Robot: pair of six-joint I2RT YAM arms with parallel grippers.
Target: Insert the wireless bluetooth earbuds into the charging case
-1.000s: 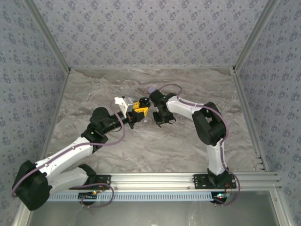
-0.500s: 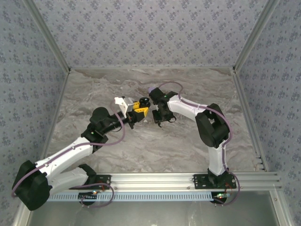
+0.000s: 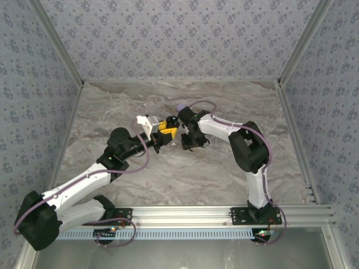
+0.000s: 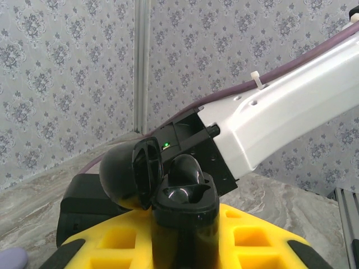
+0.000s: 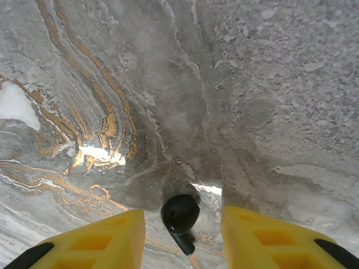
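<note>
**Top external.** Both arms meet over the middle of the marbled table (image 3: 112, 106). The left gripper (image 3: 167, 128), with yellow fingers, points up and to the right. The right gripper (image 3: 188, 142) hangs just beside it, aimed down at the tabletop. A pale-lilac rounded object (image 3: 180, 106) lies beyond them, near the right arm's cable. The left arm and the lilac object match their places of a second ago. The right arm's elbow, further right half a second ago, is back at its former place.

**Left wrist.** The left gripper (image 4: 182, 238) is pinching a black charging case (image 4: 182, 216) upright between its yellow fingers (image 4: 255, 238). The case's lid (image 4: 132, 174) hangs open to the left. A rounded black form (image 4: 184, 168) rises from the body; whether it is a seated earbud cannot be told. The right arm's white link (image 4: 280, 112) crosses behind. The lilac object (image 4: 8, 260) is at the lower left.

**Right wrist.** The right gripper (image 5: 183, 230) is spread. A black earbud (image 5: 180, 213), bulb and short stem, lies on the table (image 5: 252, 84) between the fingers, with a gap on each side.
</note>
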